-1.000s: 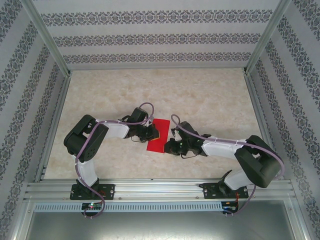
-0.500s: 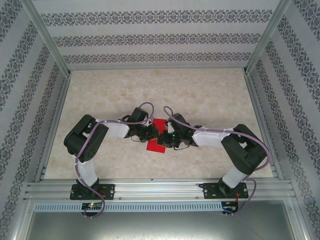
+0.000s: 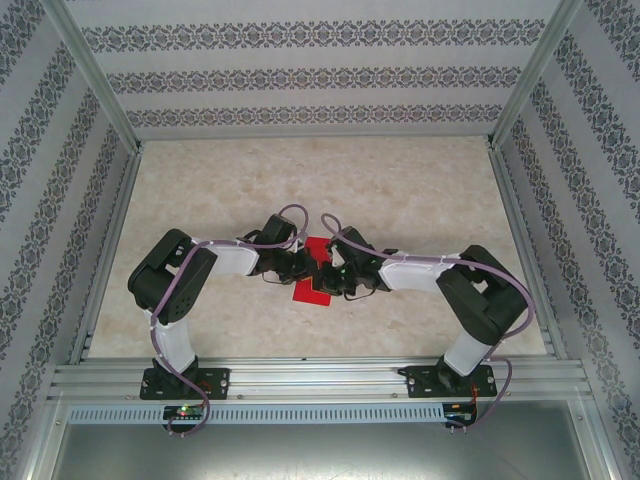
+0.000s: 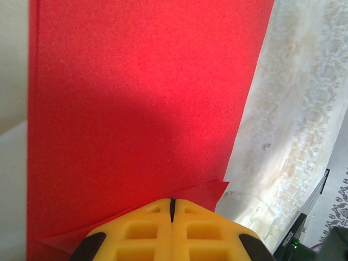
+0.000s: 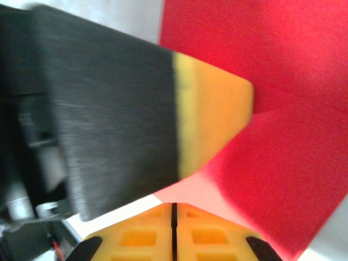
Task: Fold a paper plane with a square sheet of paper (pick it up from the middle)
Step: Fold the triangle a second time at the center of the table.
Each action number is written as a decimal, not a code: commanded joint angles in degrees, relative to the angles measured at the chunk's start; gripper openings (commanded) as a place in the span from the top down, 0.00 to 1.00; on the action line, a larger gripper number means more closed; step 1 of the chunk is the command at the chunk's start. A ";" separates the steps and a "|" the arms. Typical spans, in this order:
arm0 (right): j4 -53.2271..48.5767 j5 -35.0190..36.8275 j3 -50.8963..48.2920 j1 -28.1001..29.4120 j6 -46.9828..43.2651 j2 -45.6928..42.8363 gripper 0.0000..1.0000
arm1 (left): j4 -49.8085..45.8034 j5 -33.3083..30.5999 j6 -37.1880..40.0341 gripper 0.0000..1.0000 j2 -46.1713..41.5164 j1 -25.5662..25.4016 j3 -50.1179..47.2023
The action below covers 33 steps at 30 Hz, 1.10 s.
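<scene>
**A robotics lab test cell, dressed to look domestic**

This is a purpose-built robot enclosure, not a lived-in room. Bare aluminium frame posts (image 3: 95,75) run up the corners. The walls (image 3: 320,75) between them are flat panels papered in bands of grey floral wallpaper. The tabletop (image 3: 400,190) has a pale marble-look surface. Along its near edge runs a slotted aluminium rail (image 3: 320,378). Bolted to it are the left arm (image 3: 180,290) and the right arm (image 3: 480,300), both trailing lilac cables (image 3: 290,215). Below the rail lies a perforated metal strip (image 3: 320,413), and a small green indicator light (image 3: 183,410) glows at the left base.
</scene>
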 commanded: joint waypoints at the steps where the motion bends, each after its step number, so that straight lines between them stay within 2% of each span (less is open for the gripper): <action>1: -1.19 2.68 -1.80 0.43 0.47 2.54 0.91 | -6.11 -5.09 1.31 1.00 3.56 0.70 -1.04; 6: 3.02 1.34 -9.71 0.85 2.60 0.62 0.90 | -6.55 -5.77 1.16 1.00 3.64 0.72 -0.91; 15: 0.37 3.11 -19.65 0.42 3.35 -12.58 0.86 | -5.79 -5.65 0.59 1.00 3.91 0.91 -1.11; 19: -2.29 4.37 -20.36 -1.45 2.63 -19.05 0.79 | -4.73 -4.06 0.56 0.99 3.26 0.92 -1.39; 22: -5.05 8.23 -18.06 -1.99 2.07 -23.50 0.64 | -3.00 -2.26 0.32 0.98 2.28 0.88 -1.45; 23: -5.70 9.21 -17.22 -2.25 1.61 -24.03 0.63 | -2.29 -1.58 0.09 0.97 1.87 0.78 -1.47; 27: -8.01 11.71 -13.66 -3.96 0.60 -23.18 0.54 | -1.68 -0.06 -0.49 0.91 -0.57 0.70 -0.19; 30: -6.72 12.62 -13.24 -4.58 1.78 -22.06 0.48 | -4.91 -1.05 0.98 0.87 -3.35 0.70 1.62; 33: -4.15 11.91 -12.97 -4.90 2.81 -20.06 0.47 | -8.72 -3.18 2.82 0.86 -6.39 0.70 3.15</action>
